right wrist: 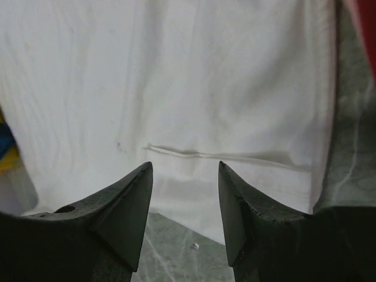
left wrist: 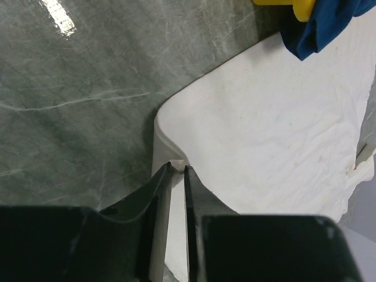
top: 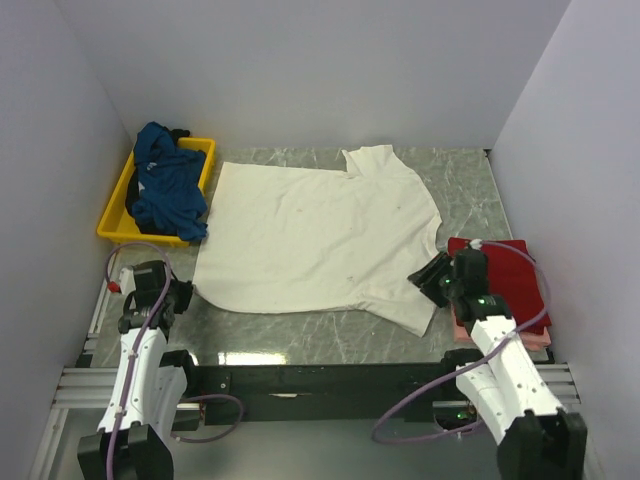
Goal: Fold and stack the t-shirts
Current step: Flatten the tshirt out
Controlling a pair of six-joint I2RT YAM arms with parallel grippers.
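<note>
A cream-white t-shirt lies spread flat on the marble table. My left gripper is at its near left corner. In the left wrist view the gripper is shut on a fold of that white cloth. My right gripper is open at the shirt's near right sleeve. In the right wrist view the gripper hangs over the sleeve's hem and holds nothing. A dark teal-blue t-shirt is bunched in the tray. A folded red t-shirt lies on a pale pink one at the right.
A yellow plastic tray stands at the back left beside the white shirt. White walls close in the table on the left, back and right. Bare marble shows between the shirt and the table's near edge.
</note>
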